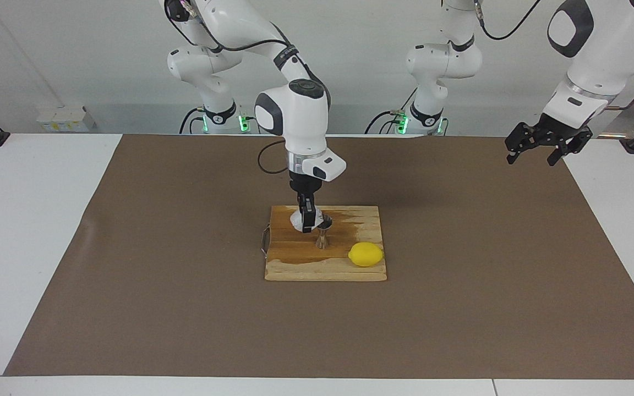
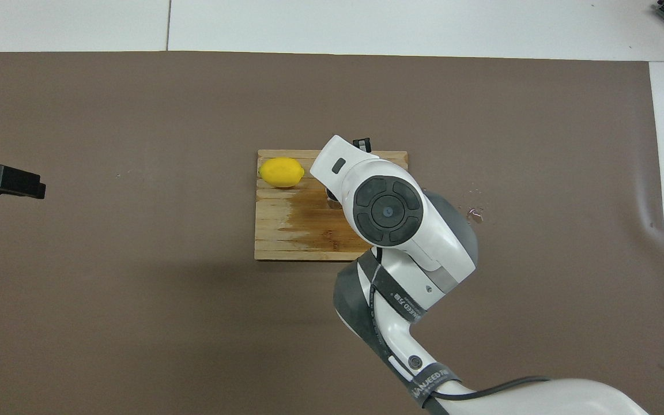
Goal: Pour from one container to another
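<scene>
Facing view gives you the clearest read: the right gripper (image 1: 307, 219) has its jaws clenched on the translucent cup (image 1: 298, 220), held tipped over the mouth of the steel jigger (image 1: 323, 231). The cup's lip looks to sit right at the jigger's rim, though you cannot tell whether they touch. The jigger stands upright on the wooden cutting board (image 1: 325, 269), roughly at its middle, with a lemon (image 1: 366, 254) on the same board, toward the left arm's end and farther from the robots than the jigger.

Your main risk, as I judge it, is a miss: the jigger's mouth is narrow, so a small offset or a fast tilt would send liquid onto the board. A large dark wet stain (image 2: 309, 216) already covers much of the board, and droplets (image 2: 474, 214) lie on the brown mat toward the right arm's end. A nudge against the slim-waisted jigger could also topple it.

What either container holds cannot be seen; in the overhead view the arm hides both.

The left gripper (image 1: 542, 144) waits, jaws released, over the mat's edge on the bench.
</scene>
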